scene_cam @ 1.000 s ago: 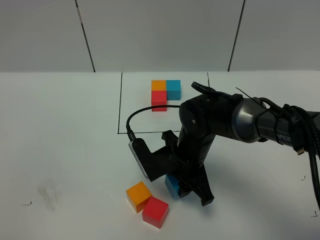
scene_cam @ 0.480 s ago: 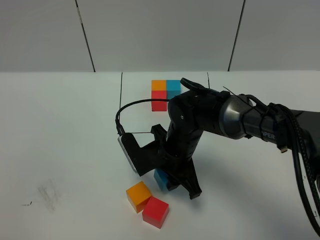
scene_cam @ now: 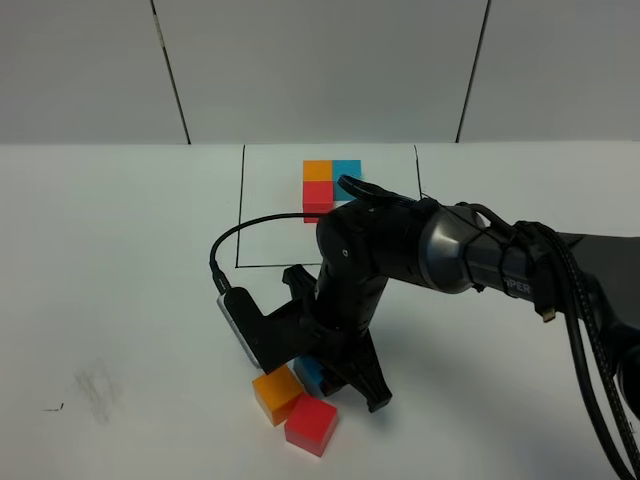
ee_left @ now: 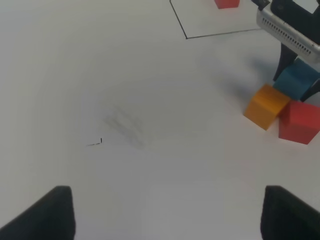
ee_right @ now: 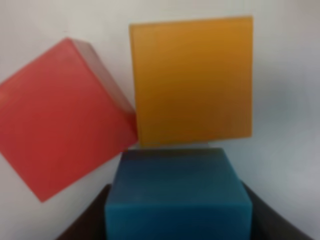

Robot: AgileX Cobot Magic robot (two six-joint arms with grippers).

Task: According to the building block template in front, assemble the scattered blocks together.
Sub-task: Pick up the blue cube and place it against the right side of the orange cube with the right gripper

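Right fingers (scene_cam: 376, 398) are clamped on the matte blue cube (scene_cam: 309, 374), down by the white bench (scene_cam: 120, 300) just beside the matte orange cube (scene_cam: 277, 392) and matte red cube (scene_cam: 311, 424) — left fingers (ee_left: 55, 215) spread wide apart, holding nothing, black-framed template trio of cubes (scene_cam: 318, 180) at the back

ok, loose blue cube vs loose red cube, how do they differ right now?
The blue cube is clamped in the right gripper; the red cube lies free on the table.
The blue cube faces the orange cube square-on; the red cube is turned at an angle, one corner against the orange cube.
Shared: plain cubes of the same size, both beside the orange one.
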